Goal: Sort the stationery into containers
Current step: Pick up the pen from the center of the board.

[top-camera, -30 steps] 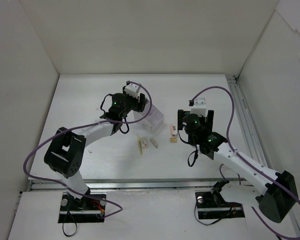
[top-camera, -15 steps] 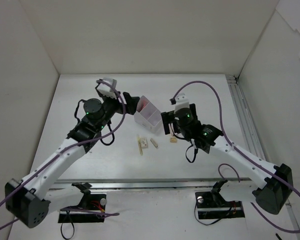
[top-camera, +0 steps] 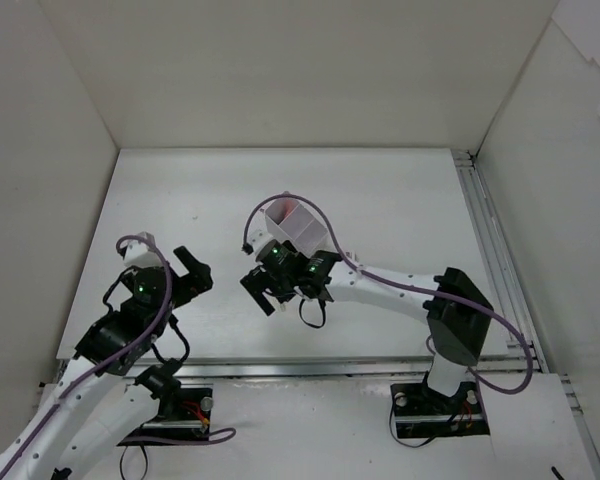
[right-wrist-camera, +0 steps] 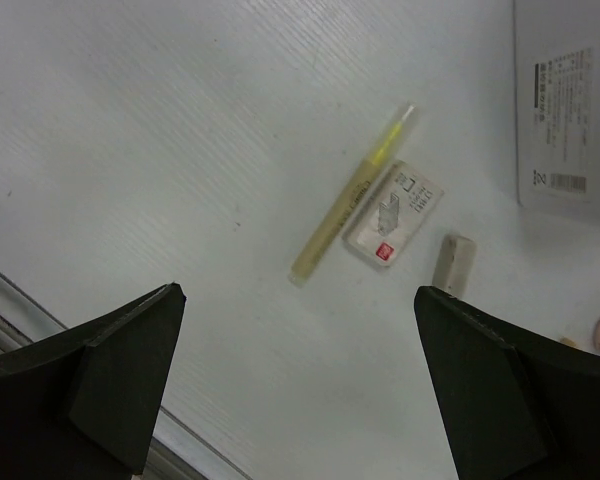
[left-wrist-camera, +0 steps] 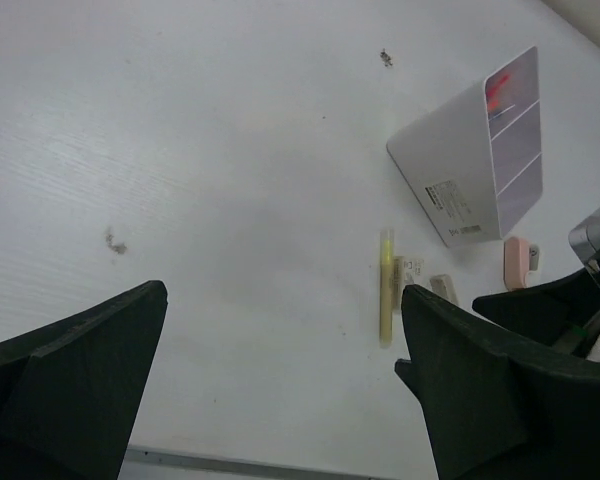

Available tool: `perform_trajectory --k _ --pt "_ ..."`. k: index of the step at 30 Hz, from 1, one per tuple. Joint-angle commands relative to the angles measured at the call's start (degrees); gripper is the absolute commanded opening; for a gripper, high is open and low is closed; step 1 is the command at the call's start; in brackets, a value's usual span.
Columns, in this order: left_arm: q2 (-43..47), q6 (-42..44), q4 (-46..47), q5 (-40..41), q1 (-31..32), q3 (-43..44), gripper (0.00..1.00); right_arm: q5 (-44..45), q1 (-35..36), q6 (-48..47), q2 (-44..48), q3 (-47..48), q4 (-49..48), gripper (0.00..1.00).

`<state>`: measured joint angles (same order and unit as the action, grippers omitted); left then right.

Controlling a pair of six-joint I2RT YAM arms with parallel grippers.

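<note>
The container (top-camera: 298,228) is a translucent divided box lying tilted at mid-table, with something pink in one compartment (left-wrist-camera: 497,90). In front of it lie a yellow pen (right-wrist-camera: 350,205), a white labelled eraser (right-wrist-camera: 393,213), a tan eraser (right-wrist-camera: 453,262) and a pink eraser (left-wrist-camera: 518,262). My right gripper (right-wrist-camera: 298,295) hangs open above the table just short of the yellow pen, nothing between its fingers. In the top view the right gripper (top-camera: 261,292) covers these items. My left gripper (top-camera: 192,272) is open and empty, well left of the pen (left-wrist-camera: 385,285) and the container (left-wrist-camera: 475,165).
White walls enclose the table on three sides. A metal rail (top-camera: 485,240) runs along the right edge and another strip along the near edge (left-wrist-camera: 230,465). A few dark specks (left-wrist-camera: 113,241) mark the surface.
My left arm has drawn back from the container to the near left, its gripper now open. My right arm has swung left, over the pen and erasers.
</note>
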<state>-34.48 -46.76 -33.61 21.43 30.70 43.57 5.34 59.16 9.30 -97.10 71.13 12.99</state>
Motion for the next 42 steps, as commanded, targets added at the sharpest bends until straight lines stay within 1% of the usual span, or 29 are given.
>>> perform_trajectory --k 1,2,6,12,14,17,23,25,29,30,31,32,34,35,37,39,40,41,42 --pt "3.6 -6.1 -6.6 3.1 0.0 0.4 1.0 2.1 0.4 1.7 -2.9 6.4 -0.1 0.98" --pt "5.2 -6.3 -6.9 3.4 0.0 0.2 1.0 3.5 0.4 2.6 -5.3 7.2 -0.1 0.98" --pt "6.8 -8.6 -10.1 6.5 0.0 0.1 1.0 7.7 0.3 4.3 -11.2 12.1 0.3 0.98" --pt "5.7 -10.4 -13.9 7.4 0.0 1.1 1.0 8.8 -1.0 6.1 -17.2 16.1 0.4 0.98" --pt "5.4 -11.1 -14.6 8.3 0.0 1.0 1.0 8.6 -2.2 6.6 -19.1 16.8 0.5 0.98" --pt "5.0 -11.8 -15.3 8.7 0.0 1.0 1.0 5.9 -3.8 7.7 -21.2 18.4 0.4 0.98" --pt "5.0 -12.1 -15.2 10.0 0.0 0.6 1.0 3.7 -4.0 7.0 -23.8 18.7 0.5 0.98" --pt "4.9 -12.1 -15.0 10.5 0.0 0.5 1.0 2.2 -4.0 7.1 -24.4 18.7 0.4 0.94" --pt "4.3 -12.1 -15.1 10.9 0.0 0.8 1.0 1.2 -4.0 8.0 -25.0 18.4 0.5 0.81" --pt "4.3 -12.2 -15.1 11.0 0.0 0.9 1.0 1.2 -4.0 8.2 -25.0 18.2 0.4 0.75" --pt "4.3 -12.1 -15.1 11.0 0.0 0.8 1.0 1.3 -4.0 8.4 -24.9 18.1 0.5 0.71" --pt "4.2 -12.2 -15.1 11.0 0.0 0.9 1.0 1.3 -4.1 8.5 -24.7 17.7 0.5 0.64" --pt "4.3 -12.2 -15.2 11.0 0.0 0.7 1.0 1.2 -4.1 8.5 -24.5 17.5 0.5 0.57" --pt "4.4 -12.4 -15.4 11.1 0.0 0.7 1.0 1.2 -4.0 8.7 -24.2 17.2 0.4 0.51" --pt "4.6 -12.6 -16.0 11.5 0.0 0.9 1.0 1.6 -4.1 8.8 -23.9 17.0 0.5 0.43" --pt "5.0 -12.7 -16.2 11.9 0.0 0.9 1.0 1.8 -4.2 8.8 -23.8 17.1 0.5 0.31" --pt "5.4 -12.7 -16.2 11.8 0.0 0.9 1.0 2.0 -4.2 8.9 -23.7 17.0 0.4 0.27" --pt "5.4 -12.7 -16.2 11.8 0.0 1.0 1.0 2.0 -4.3 8.8 -23.7 17.1 0.5 0.2" --pt "5.6 -12.7 -16.1 11.7 0.0 0.8 1.0 2.1 -4.5 8.9 -23.7 17.3 0.4 0.16"
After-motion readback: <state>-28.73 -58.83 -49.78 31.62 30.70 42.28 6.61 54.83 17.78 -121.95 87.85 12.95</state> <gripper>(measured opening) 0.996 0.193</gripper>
